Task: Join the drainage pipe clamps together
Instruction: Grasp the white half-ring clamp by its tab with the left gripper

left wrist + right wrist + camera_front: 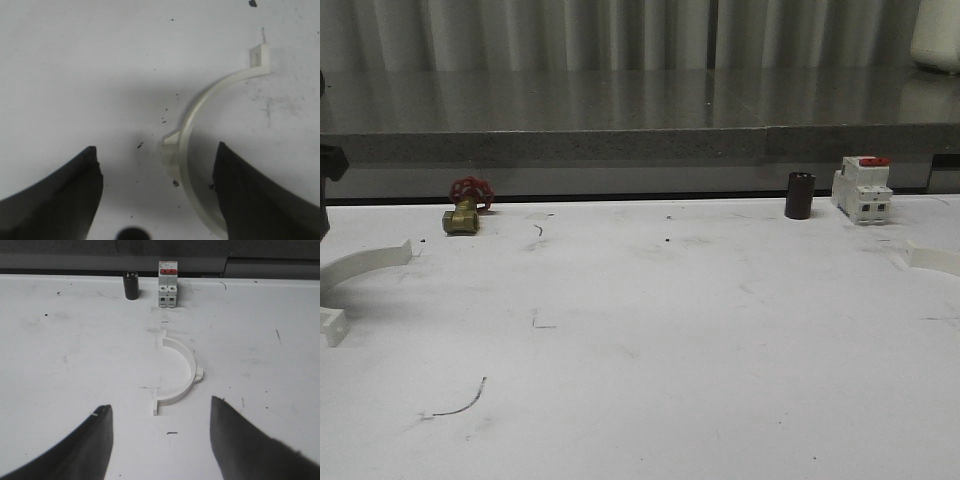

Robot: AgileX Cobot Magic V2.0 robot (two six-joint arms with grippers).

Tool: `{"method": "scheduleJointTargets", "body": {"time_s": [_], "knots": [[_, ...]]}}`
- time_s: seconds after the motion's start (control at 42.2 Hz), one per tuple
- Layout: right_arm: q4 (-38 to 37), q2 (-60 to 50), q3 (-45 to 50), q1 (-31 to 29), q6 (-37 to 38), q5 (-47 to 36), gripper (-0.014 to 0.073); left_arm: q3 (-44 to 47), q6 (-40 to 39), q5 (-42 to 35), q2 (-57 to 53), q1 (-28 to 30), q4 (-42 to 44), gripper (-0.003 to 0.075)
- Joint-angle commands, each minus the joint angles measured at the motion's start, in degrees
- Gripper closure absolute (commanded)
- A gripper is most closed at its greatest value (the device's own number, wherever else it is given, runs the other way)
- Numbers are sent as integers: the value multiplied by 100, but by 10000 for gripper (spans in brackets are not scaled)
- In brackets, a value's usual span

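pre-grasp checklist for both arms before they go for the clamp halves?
1. Left gripper open: ok, fingers spread wide.
2. Left clamp half between the left fingers: ok, its arc and lug sit in the gap, nearer one finger.
3. Right gripper open: ok.
4. Right clamp half within the right fingers: not ok, it lies flat on the table ahead of the fingertips.
5. Halves apart, not yet joined: ok, one at each side edge of the table in the front view.
6. Circuit breaker and black cylinder clear of the right half: ok, both stand well behind it.
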Motion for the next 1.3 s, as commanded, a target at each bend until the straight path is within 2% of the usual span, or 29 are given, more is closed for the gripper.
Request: {"method": "scheduleJointTargets", "body": {"time_s": [0.0,0.451,0.522,0.688,0.83,0.925,1.114,1.28], "knots": [[-65,52,-184,-25,-20,-373,137,-274,-9,-100,3,14,-201,261],[-65,52,-184,-25,-20,-373,137,-298,-9,-53,480,2,-320,267],[-65,52,-184,-25,-20,-373,137,-298,1,4,505,2,-320,301],[-65,52,-184,-25,-20,-373,137,-298,1,-80,517,2,-320,481],[-65,52,-184,-25,-20,-373,137,-298,1,-143,517,2,-320,597],[-65,52,-184,-25,-20,-373,137,-310,1,-143,517,2,-320,631],[-65,52,-184,-25,-20,-373,137,-533,1,32,455,-104,-342,637],[-65,52,-184,-25,-20,-373,137,-837,1,201,246,-553,-397,636]]}}
